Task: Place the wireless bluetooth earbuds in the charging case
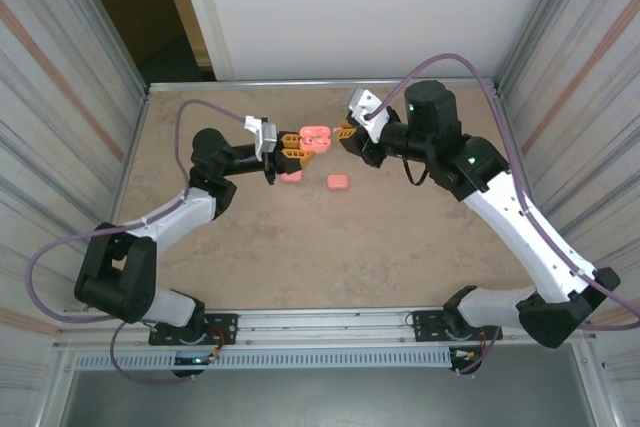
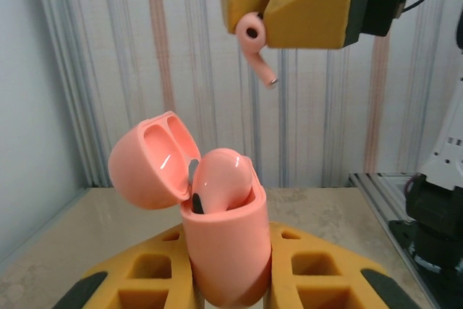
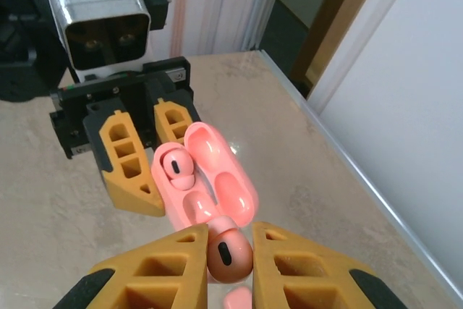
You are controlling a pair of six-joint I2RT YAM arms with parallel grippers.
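The loose earbud sits pinched in the shut right claw, above the open charging case that the left claw grips. A seated earbud already fills one slot, and the other slot looks not yet filled.

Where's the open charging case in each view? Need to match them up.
Top external: charging case upper centre, between left gripper and right gripper.
Left wrist: case bottom centre, upright, lid swung left, below the earbud held by the right gripper.
Right wrist: case centre, just above that earbud.
Shared landmark: left gripper, yellow jaws shut on the case.
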